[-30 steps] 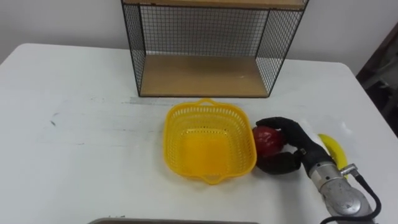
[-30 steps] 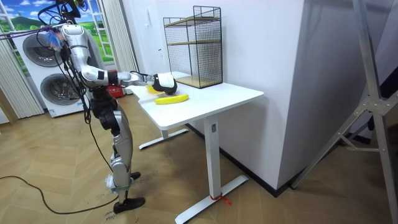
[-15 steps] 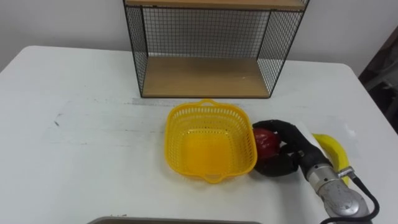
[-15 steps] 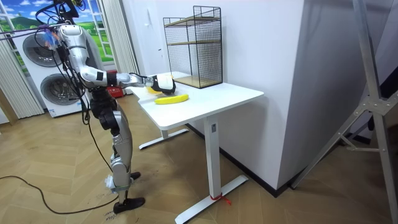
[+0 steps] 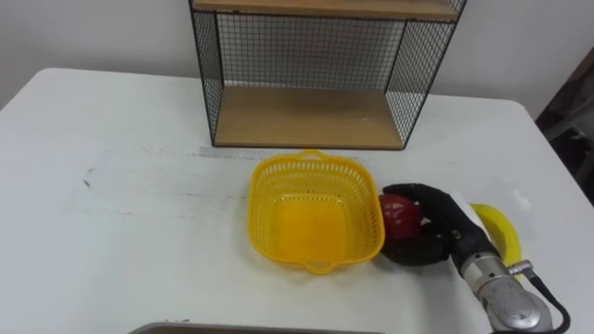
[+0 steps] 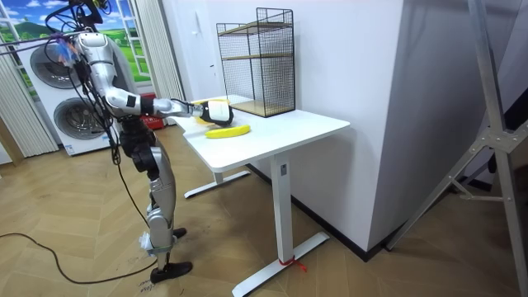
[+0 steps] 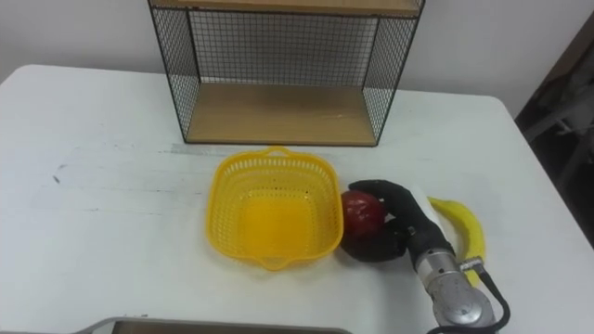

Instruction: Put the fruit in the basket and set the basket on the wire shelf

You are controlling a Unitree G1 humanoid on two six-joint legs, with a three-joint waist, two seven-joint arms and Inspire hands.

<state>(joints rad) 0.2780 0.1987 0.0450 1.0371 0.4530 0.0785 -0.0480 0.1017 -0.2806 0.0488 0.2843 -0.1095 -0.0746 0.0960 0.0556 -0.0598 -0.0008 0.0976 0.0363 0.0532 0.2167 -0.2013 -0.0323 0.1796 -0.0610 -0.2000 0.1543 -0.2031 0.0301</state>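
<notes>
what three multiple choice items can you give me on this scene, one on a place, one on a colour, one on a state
1. Where is the red apple?
A) inside the basket
B) just right of the basket, outside it
C) on a plate

2. What colour is the basket?
A) yellow
B) green
C) white

3. How is the right hand?
A) flat and open
B) fingers curled round the apple
C) shut on nothing

Answers:
1 B, the apple sits by the basket's right wall, outside the rim.
2 A, its mesh is yellow all over.
3 B, the dark fingers wrap over the apple.
</notes>
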